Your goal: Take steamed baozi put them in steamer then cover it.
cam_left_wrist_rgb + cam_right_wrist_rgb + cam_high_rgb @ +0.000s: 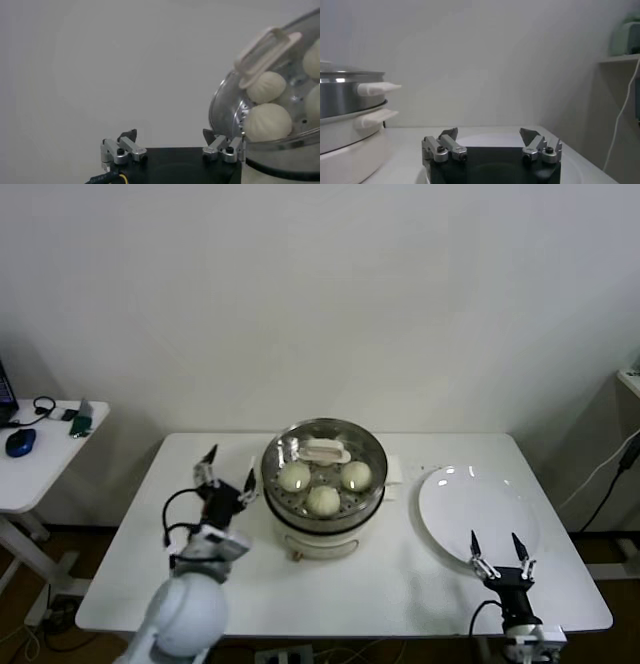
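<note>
The steel steamer (323,519) stands on its white pot base at the table's middle. The clear glass cover (322,442) with its whitish handle (325,451) lies on it. Three cream-white baozi (323,500) show through the glass; a fourth is not visible in the head view. My left gripper (227,469) is open and empty just left of the steamer, close to its rim. In the left wrist view the cover (227,90), its handle (265,52) and the baozi (267,122) show beside my left gripper (170,135). My right gripper (497,546) is open and empty over the white plate's near edge.
An empty flat white plate (470,499) lies at the table's right. A side table (40,464) with a blue mouse (20,442) and a headset stands at far left. The steamer's white side handles (377,89) show in the right wrist view. A wall is close behind.
</note>
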`<state>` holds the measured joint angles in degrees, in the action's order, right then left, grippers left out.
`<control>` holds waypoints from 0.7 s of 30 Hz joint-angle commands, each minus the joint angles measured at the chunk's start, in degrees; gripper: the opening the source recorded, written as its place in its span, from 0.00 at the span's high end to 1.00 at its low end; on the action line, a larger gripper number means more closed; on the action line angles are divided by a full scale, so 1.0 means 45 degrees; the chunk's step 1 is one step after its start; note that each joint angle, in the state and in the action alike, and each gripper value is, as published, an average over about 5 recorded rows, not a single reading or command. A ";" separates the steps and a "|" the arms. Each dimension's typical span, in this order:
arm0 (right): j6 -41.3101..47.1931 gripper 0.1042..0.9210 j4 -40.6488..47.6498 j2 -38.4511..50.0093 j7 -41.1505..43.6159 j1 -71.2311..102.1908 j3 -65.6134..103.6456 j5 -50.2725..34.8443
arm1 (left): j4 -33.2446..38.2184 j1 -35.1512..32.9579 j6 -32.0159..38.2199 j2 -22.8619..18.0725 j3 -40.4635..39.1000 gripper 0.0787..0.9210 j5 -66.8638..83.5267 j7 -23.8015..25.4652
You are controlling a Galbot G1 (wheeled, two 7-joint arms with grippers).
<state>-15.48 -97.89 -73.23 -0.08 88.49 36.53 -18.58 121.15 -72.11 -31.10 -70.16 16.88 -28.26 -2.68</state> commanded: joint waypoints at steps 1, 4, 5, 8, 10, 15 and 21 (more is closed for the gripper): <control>-0.0110 0.12 0.0095 0.0011 -0.0019 -0.0039 -0.0094 0.0057 | -0.1387 -0.3470 0.7462 -0.0391 0.4930 0.12 0.8345 -0.0627; -0.0195 0.12 0.0179 0.0021 0.0102 -0.0044 -0.0120 0.0068 | -0.2234 -0.3688 0.8470 -0.0483 0.4743 0.12 0.8934 -0.0460; -0.0208 0.12 0.0200 0.0034 0.0152 -0.0037 -0.0122 0.0067 | -0.2495 -0.3708 0.8728 -0.0509 0.4658 0.12 0.8948 -0.0446; -0.0207 0.12 0.0260 0.0078 0.0236 -0.0007 -0.0125 0.0074 | -0.3264 -0.3708 0.9528 -0.0592 0.4371 0.12 0.8882 -0.0414; -0.0201 0.12 0.0287 0.0097 0.0260 0.0020 -0.0130 0.0081 | -0.3649 -0.3709 0.9885 -0.0633 0.4190 0.12 0.8838 -0.0402; -0.0230 0.12 0.0290 0.0057 0.0269 0.0055 -0.0137 0.0085 | -0.4119 -0.3695 1.0288 -0.0693 0.3834 0.12 0.8732 -0.0334; -0.0296 0.12 0.0268 -0.0004 0.0287 0.0122 -0.0130 0.0087 | -0.4193 -0.3684 1.0372 -0.0794 0.3718 0.12 0.8660 -0.0247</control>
<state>-16.55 -96.78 -73.20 0.94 88.87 35.94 -18.27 106.88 -86.29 7.11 -73.23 32.17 5.43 -3.91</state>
